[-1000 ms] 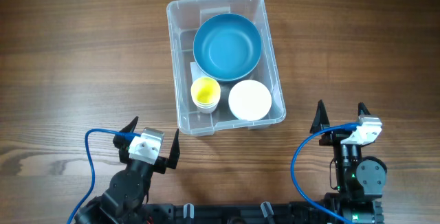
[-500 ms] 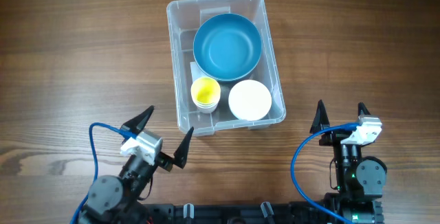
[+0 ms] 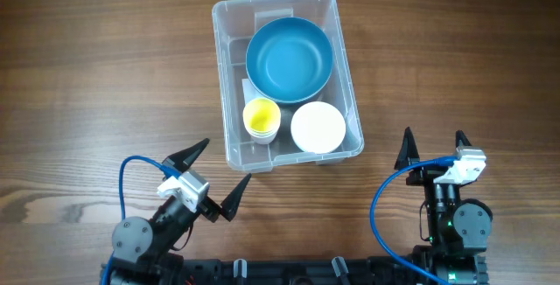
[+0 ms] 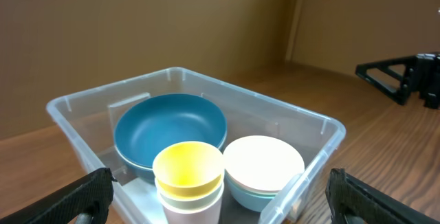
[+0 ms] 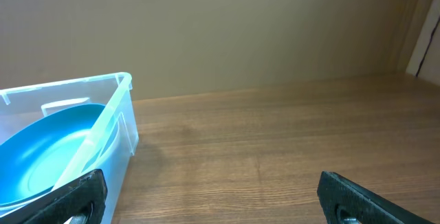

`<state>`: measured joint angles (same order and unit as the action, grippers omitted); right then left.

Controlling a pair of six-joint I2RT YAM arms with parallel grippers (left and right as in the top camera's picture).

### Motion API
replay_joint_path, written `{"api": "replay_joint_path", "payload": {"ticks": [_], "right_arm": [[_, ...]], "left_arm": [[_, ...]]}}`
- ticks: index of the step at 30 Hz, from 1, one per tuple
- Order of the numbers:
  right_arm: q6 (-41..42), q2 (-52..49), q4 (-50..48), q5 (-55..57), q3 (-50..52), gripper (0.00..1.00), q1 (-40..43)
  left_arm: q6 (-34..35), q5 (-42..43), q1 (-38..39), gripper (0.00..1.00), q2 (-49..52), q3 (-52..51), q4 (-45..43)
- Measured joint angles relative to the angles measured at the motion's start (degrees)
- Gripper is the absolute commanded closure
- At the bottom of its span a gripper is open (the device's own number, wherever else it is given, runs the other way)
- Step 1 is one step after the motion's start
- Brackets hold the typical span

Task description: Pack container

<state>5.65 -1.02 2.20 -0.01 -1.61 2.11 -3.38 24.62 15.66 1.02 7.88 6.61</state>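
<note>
The left gripper [image 3: 227, 160] has its two dark fingers [image 4: 88, 195] spread as wide as they go, with nothing between them. It is angled toward the container [image 3: 233, 75], and the clear bin's nearest corner lies just ahead of its tips, close but apart from them. In its wrist view the bin fills the space between the fingers.

Nearest to this gripper inside the bin is a yellow cup [image 3: 261, 117], nested in a paler cup under it (the wrist view shows the stack). Beside that, to the gripper's right, sits a white bowl [image 3: 317, 127], resting in a light blue one. Beyond both, at the far end, a large blue bowl [image 3: 289, 58] sits near the far wall. A blue cable [image 3: 122, 189] loops behind the gripper on its left.

The right gripper [image 3: 433, 134] also stands fully apart and empty, pointing straight ahead over bare wood. The container is ahead of it and off to its left, well clear of its fingers. Its wrist view catches only the bin's near side wall and part of the blue bowl. Another blue cable [image 3: 378, 206] curves down on this gripper's left.

Everything rests on the brown wooden table [image 3: 105, 75].
</note>
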Motion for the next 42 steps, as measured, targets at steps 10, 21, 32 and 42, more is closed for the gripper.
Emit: {"api": "replay_joint_path", "payload": {"ticks": [10, 21, 32, 42], "right_arm": [[0.0, 0.0, 0.0, 0.0, 0.0, 0.01, 0.0], [0.0, 0.0, 0.0, 0.0, 0.0, 0.00, 0.0], [0.0, 0.0, 0.0, 0.0, 0.0, 0.00, 0.0], [0.0, 0.0, 0.0, 0.0, 0.0, 0.00, 0.0]], "left_arm": [[0.0, 0.3, 0.0, 0.00, -0.2, -6.7, -6.8], [0.0, -16.1, -0.5, 0.00, -0.2, -7.3, -7.0], [0.0, -21.9, -5.9, 0.00, -0.2, -7.3, -2.9], [0.0, -22.2, -6.5, 0.00, -0.2, -7.3, -2.7]]}}
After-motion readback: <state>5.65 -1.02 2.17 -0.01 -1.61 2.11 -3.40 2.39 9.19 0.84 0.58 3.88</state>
